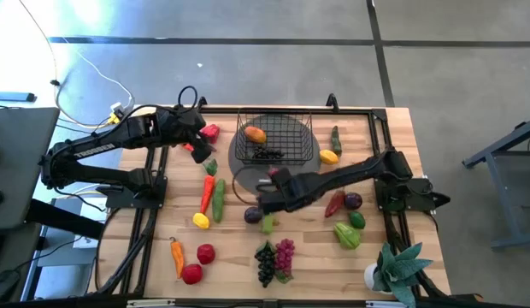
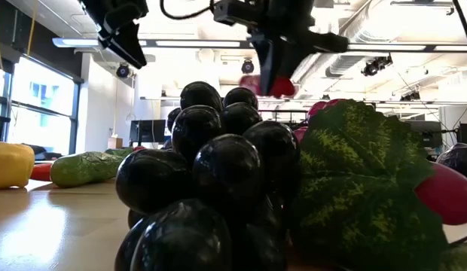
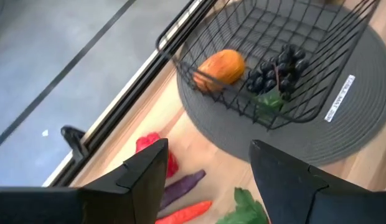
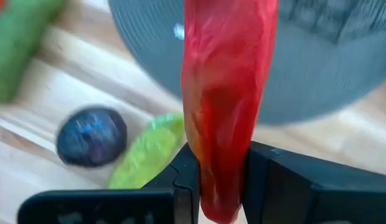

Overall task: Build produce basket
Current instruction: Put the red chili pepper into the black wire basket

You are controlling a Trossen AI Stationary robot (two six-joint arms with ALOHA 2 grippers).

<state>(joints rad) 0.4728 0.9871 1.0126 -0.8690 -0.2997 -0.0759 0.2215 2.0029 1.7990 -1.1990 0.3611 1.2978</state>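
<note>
- Hung open above the table: left gripper (image 3: 208, 165), nothing between its fingers (image 3: 146, 171).
- Sat ahead on a grey round mat (image 3: 361, 118): basket (image 3: 305, 37), holding an orange fruit (image 3: 221, 67) and dark grapes (image 3: 277, 70).
- Lay beneath the fingers: red piece (image 3: 157, 144), purple piece (image 3: 183, 185), green leaf (image 3: 246, 208).

Left gripper (image 1: 199, 144) hovers with jaws apart; right gripper (image 1: 273, 177) jaws clamp a held piece.

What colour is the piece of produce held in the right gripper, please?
Red with an orange tinge; the produce piece shows best in the right wrist view, clamped by the right gripper.
</note>
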